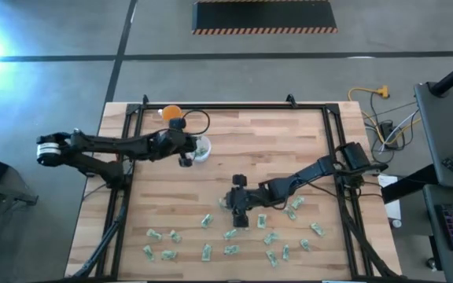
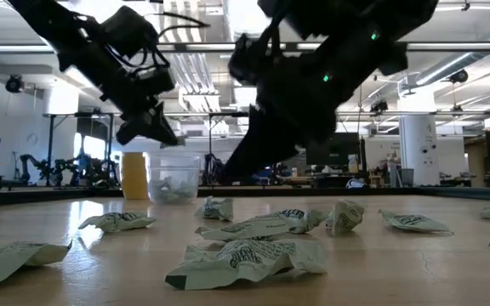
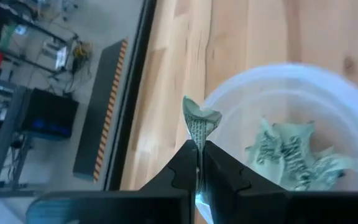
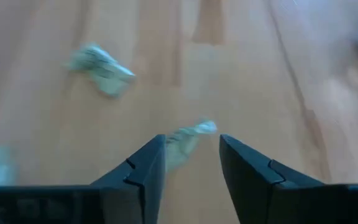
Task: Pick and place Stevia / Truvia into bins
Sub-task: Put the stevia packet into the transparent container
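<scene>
My left gripper is shut on one green-and-white sachet, beside and just above the near-left rim of the clear cup. The cup stands on the table and holds several sachets. In the low view my left gripper hangs above the cup. My right gripper is open at mid-table above the scattered sachets. One sachet lies on the wood between and just ahead of its fingertips, apart from them. My left gripper pinches one end of the sachet between its two fingers. The crumpled free end sticks out past the fingertips. The fingers slant down toward the cup. The sachet is lifted clear of the table, over the cup's rim.
An orange cup stands near the table's far edge, just beyond the clear cup; it also shows in the low view. Many sachets lie over the near half of the table. Black frame rails run along the table's sides.
</scene>
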Action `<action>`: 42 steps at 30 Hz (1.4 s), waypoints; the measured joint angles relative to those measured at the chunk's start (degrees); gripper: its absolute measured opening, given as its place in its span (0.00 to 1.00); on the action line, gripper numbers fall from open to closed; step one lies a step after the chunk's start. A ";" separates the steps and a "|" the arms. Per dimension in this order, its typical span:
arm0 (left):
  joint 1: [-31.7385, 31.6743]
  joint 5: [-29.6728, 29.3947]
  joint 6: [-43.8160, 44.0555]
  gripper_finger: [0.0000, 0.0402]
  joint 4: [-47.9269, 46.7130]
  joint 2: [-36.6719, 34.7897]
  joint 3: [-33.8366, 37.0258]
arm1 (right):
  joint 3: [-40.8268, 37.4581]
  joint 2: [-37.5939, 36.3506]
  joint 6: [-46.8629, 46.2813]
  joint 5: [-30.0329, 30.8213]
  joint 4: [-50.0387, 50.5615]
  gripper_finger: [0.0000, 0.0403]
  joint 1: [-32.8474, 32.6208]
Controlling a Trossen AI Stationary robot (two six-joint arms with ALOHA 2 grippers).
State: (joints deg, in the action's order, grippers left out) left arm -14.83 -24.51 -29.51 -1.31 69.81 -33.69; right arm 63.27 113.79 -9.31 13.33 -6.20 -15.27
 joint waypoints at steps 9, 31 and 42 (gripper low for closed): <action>-1.32 1.35 0.94 0.19 1.27 2.73 0.08 | 1.04 1.43 -0.81 0.16 -0.07 0.47 -0.09; 0.01 10.86 10.38 0.35 -4.79 -7.16 0.47 | -0.11 1.45 -3.85 -0.25 0.37 0.50 -1.02; 2.33 10.92 12.89 0.35 -5.36 -9.98 1.75 | -1.02 1.56 -4.08 -1.81 0.26 0.50 -1.66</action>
State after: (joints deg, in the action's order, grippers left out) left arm -12.50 -13.59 -16.62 -6.67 59.83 -31.94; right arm 62.25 115.35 -13.40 11.52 -5.93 -16.93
